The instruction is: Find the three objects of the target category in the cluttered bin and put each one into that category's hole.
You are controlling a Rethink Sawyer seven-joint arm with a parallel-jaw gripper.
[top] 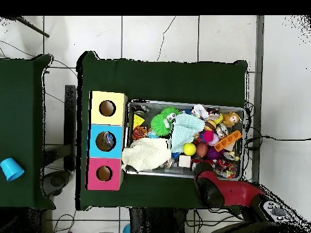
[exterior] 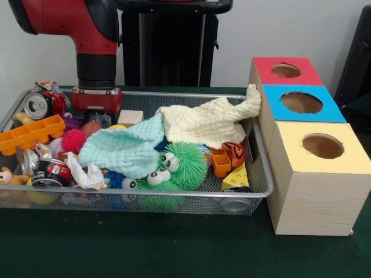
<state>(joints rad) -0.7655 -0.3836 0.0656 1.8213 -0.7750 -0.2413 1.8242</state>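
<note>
Seemingly mid-search, the gripper (exterior: 97, 99) hangs low over the wire bin's (exterior: 191, 95) back edge, its grip impossible to tell, with no target singled out amid the clutter beneath and beside it, so the next move needs choosing one for the holed boxes (exterior: 304, 103) well off to its side

The pincer's tips are hidden behind the clutter at the far left of the wire mesh bin (exterior: 259, 152); whether they stand apart or together cannot be determined. The red and black arm (exterior: 87, 29) is cut off by the top edge in the front view. The pale mint knitted cloth (exterior: 124, 150) and the cream knitted cloth (exterior: 203, 123) conceal whatever lies beneath them. The green furry toy with googly eyes (exterior: 177, 168) is partly covered by the mint cloth. Hole interiors of the wooden box (exterior: 313, 191) are light brown in the front view.
</note>
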